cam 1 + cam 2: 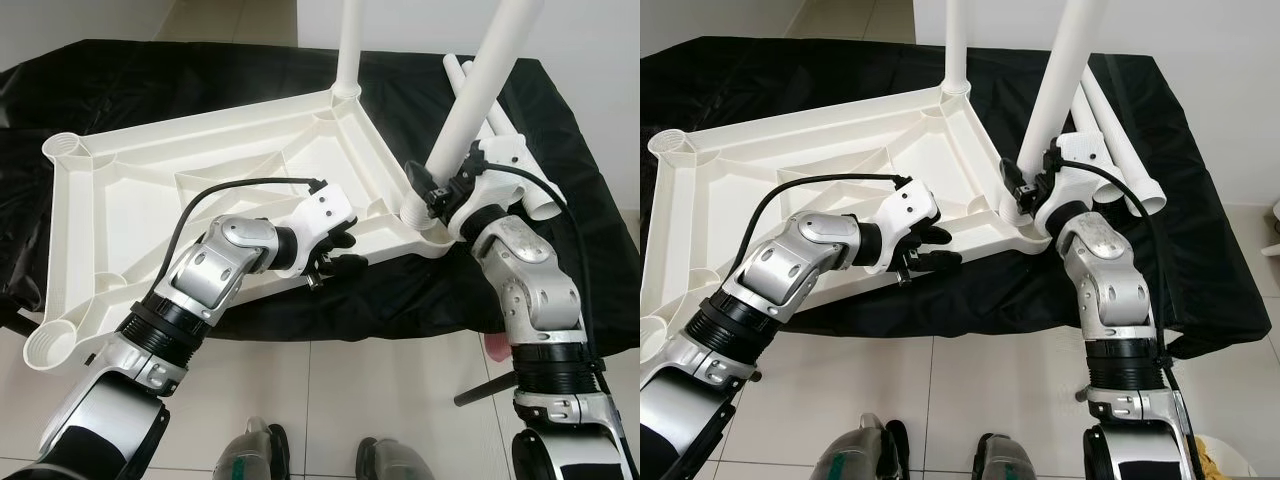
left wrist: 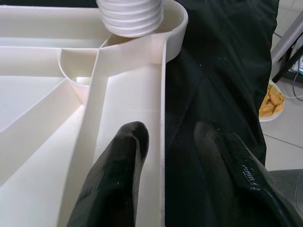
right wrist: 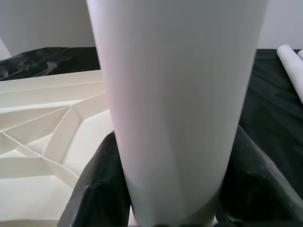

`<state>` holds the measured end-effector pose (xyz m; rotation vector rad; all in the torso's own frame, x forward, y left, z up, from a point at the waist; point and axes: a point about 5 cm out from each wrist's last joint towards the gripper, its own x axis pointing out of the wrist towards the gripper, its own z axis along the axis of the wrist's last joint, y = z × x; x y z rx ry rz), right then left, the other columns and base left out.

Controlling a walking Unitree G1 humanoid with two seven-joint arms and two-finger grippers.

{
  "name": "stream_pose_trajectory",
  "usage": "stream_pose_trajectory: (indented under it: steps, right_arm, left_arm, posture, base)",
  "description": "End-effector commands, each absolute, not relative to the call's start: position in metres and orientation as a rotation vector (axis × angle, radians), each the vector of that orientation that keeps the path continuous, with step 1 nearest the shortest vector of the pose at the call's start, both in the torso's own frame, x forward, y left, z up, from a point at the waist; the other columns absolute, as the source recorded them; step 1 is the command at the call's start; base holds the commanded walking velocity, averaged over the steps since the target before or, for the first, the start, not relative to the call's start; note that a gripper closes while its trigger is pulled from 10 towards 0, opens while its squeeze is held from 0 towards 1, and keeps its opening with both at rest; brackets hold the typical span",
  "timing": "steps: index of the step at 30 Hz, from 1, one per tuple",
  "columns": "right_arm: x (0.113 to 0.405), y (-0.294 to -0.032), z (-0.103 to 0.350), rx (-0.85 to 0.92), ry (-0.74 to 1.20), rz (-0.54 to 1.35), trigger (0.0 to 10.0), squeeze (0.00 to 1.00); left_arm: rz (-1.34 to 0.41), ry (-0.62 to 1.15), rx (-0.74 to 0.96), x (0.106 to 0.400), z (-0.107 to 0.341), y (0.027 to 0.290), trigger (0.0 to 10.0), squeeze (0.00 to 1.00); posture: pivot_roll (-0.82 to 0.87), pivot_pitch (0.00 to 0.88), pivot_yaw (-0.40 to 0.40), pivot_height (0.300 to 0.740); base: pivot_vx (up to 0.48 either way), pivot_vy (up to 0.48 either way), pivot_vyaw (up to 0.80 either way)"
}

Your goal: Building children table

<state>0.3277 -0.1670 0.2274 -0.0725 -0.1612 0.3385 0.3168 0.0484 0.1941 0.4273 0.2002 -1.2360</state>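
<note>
A white plastic table top (image 1: pixel 200 170) lies upside down on a black cloth. One white leg (image 1: pixel 347 50) stands upright in its far corner socket. My right gripper (image 1: pixel 445 195) is shut on a second leg (image 1: pixel 475 100), which is tilted, with its threaded end (image 2: pixel 130 16) at the near right corner socket (image 2: pixel 173 28). Black fingers (image 3: pixel 94 189) press both sides of that leg (image 3: pixel 175 94). My left gripper (image 1: pixel 340 252) is open and straddles the table top's near rim (image 2: pixel 163 94), one finger inside and one outside above the cloth.
Two spare legs (image 1: pixel 1120 150) lie on the cloth at the right. Empty corner sockets sit at the far left (image 1: pixel 65 150) and near left (image 1: pixel 50 348). A bowl of yellow bits (image 2: pixel 272 99) stands on the tiled floor at the right. My feet (image 1: pixel 260 450) are set back from the table edge.
</note>
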Motion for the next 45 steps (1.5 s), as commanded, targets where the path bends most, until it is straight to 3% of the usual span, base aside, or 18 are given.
stream_pose_trajectory:
  steps: [1,8,28,45]
  right_arm:
    - [0.324,-0.171,0.23,-0.075,-0.169,0.332,10.0,0.0]
    - [0.32,-0.187,0.228,-0.057,-0.173,0.239,10.0,0.0]
    - [0.315,-0.184,0.215,-0.068,-0.108,0.298,10.0,0.0]
    - [0.314,-0.194,0.196,-0.135,-0.045,0.24,10.0,0.0]
  left_arm:
    - [-1.203,0.184,0.44,0.317,0.199,0.049,10.0,0.0]
    - [-1.231,0.144,0.414,0.308,0.205,0.043,10.0,0.0]
    - [-1.241,0.132,0.412,0.306,0.208,0.04,10.0,0.0]
    - [-1.238,0.124,0.411,0.305,0.21,0.039,10.0,0.0]
  posture:
    - [-0.02,0.115,0.018,0.74]
    - [-0.03,0.105,0.022,0.74]
    - [-0.03,0.096,0.021,0.74]
    - [-0.04,0.123,0.028,0.74]
  base:
    - [0.0,0.0,0.0]
    - [0.0,0.0,0.0]
    - [0.0,0.0,0.0]
    - [0.0,0.0,0.0]
